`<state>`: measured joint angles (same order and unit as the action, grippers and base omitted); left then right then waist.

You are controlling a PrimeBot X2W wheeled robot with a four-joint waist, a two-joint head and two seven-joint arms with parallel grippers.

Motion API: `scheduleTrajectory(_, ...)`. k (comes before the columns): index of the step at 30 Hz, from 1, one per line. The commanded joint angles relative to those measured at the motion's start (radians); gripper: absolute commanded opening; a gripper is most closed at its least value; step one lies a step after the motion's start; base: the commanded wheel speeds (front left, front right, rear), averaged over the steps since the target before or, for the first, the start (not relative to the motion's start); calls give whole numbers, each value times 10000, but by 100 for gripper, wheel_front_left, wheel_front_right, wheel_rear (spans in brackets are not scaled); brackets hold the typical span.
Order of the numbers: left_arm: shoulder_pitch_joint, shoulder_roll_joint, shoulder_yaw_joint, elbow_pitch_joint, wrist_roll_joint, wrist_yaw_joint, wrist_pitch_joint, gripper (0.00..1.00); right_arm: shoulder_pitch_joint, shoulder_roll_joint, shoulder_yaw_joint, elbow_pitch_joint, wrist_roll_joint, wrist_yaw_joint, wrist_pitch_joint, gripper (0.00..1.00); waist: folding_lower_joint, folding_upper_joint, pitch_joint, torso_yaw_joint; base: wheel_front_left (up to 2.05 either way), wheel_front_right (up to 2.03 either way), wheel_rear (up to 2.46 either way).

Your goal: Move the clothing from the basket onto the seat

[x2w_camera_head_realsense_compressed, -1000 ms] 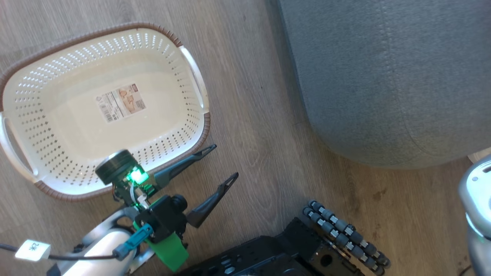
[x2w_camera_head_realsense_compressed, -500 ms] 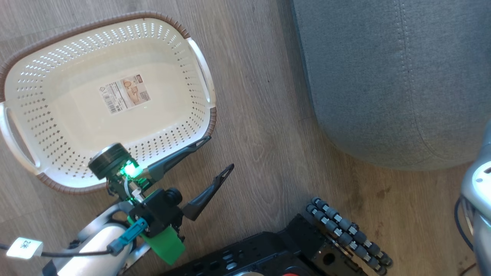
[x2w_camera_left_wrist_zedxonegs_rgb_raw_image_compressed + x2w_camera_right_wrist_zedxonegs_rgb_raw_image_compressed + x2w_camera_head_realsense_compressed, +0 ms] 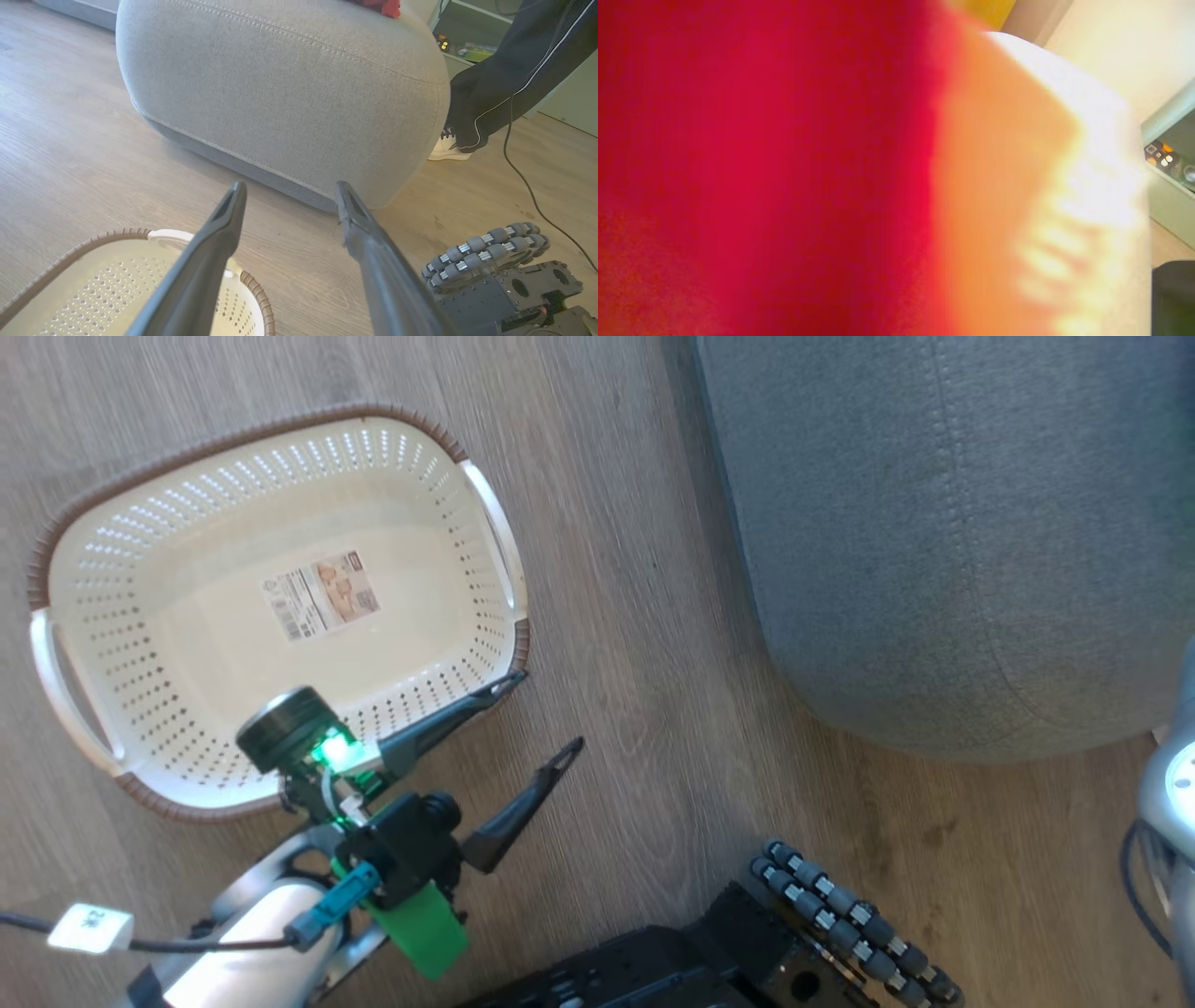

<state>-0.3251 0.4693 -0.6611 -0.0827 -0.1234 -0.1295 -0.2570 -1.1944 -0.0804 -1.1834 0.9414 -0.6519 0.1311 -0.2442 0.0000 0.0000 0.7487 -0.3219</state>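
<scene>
Nearest the robot, beside its roller wheel, the left hand hangs low over the floor. Its two dark fingers are spread wide with nothing between them, and one fingertip lies just over the near corner of the basket. The pose reads as idle (an arm parked out of the way, I would judge, rather than one reaching), since the fingers point past the basket toward the seat.

The basket sits on the floor, near the seat but apart from it. Its bottom is bare down to the paper label, so nothing seems left to lift out.

Close against the right wrist camera is a blur of red fabric with a pale edge, too near to read. The right hand's fingers are hidden by it, so I cannot tell whether they pinch it or stand apart. Probably that arm is up at the seat with a garment.

Farther off, in the left wrist view, the clothing shows as a red scrap on top of the seat, where the task wants it. Beyond stand a person's leg and pale shoe, with a cable trailing across the floor.
</scene>
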Motion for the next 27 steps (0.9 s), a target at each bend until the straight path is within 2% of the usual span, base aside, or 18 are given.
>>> scheduleTrajectory(1, -9, -85, 82, -252, -61, -12, -48, 100, 250, -470, 362, -217, -101, -4, 212, 100, 0, 0, -288, 45, 0, 0, 0)
scheduleTrajectory(5, -60, -364, -99, -41, -129, -12, -48, 100, 972, -898, 1790, -240, -105, -4, 1444, 100, 0, 0, -795, 133, 0, 0, 0)
scheduleTrajectory(13, 97, -1109, -450, 434, -183, -12, -48, 100, 1466, -1346, 2828, -397, -107, -4, 3108, 100, 0, 0, -2169, 255, 0, 0, 0)
scheduleTrajectory(17, 276, -1525, -407, 577, -226, -12, -48, 100, 1450, -1663, 3392, 90, -107, -4, 3646, 100, 0, 0, -2842, 289, 0, 0, 0)
scheduleTrajectory(20, 508, -1897, -117, 732, -289, -12, -48, 100, 1384, -2027, 4115, 958, -107, -4, 4672, 100, 0, 0, -3428, 231, 0, 0, 0)
scheduleTrajectory(23, 695, -2169, 21, 818, -311, -12, -48, 100, 1246, -2334, 4423, 1215, -57, -4, 4930, 100, 0, 0, -3830, 221, 0, 0, 0)
scheduleTrajectory(27, 945, -2463, 146, 909, -302, -12, -48, 100, 1158, -2648, 4760, 1255, 94, -4, 4633, 100, 0, 0, -4404, 224, 0, 0, 0)
